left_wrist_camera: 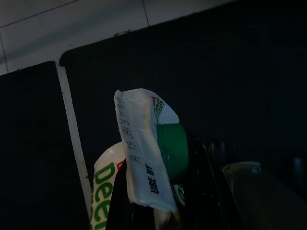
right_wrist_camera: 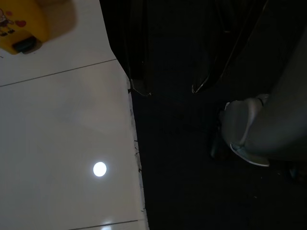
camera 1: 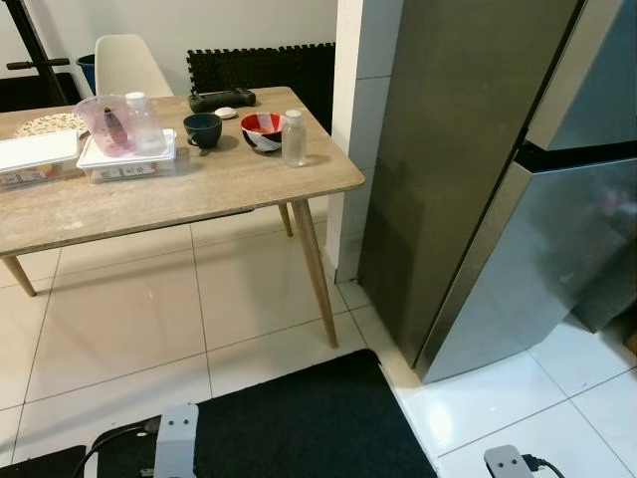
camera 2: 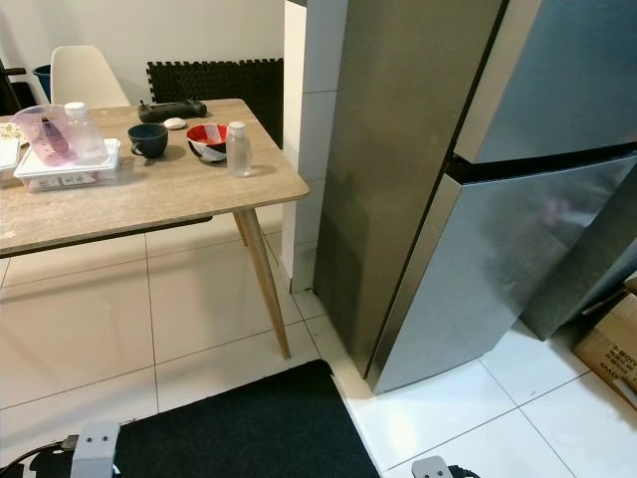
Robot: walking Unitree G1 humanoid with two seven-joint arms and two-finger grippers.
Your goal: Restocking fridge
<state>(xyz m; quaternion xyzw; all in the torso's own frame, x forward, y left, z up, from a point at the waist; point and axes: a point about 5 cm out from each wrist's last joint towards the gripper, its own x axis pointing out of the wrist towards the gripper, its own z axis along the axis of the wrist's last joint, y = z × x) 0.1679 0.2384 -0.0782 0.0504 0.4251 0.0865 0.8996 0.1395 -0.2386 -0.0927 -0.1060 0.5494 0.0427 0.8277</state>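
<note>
A tall steel fridge [camera 2: 537,249] stands on the right with both doors closed, its dark side panel [camera 1: 448,169] facing the table. In the left wrist view, my left gripper [left_wrist_camera: 160,211] is shut on a white carton [left_wrist_camera: 139,158] with a green cap [left_wrist_camera: 172,151] and green lettering, held low over the black mat. My right gripper [right_wrist_camera: 168,90] hangs open above the mat's edge with nothing between its black fingers [right_wrist_camera: 139,88].
A wooden table [camera 1: 229,184] at the left carries a clear bottle [camera 1: 293,138], a red bowl [camera 1: 263,130], a dark cup [camera 1: 203,129] and plastic containers [camera 1: 127,157]. A black mat [camera 1: 299,428] lies underfoot. A cardboard box [camera 2: 612,349] sits right of the fridge.
</note>
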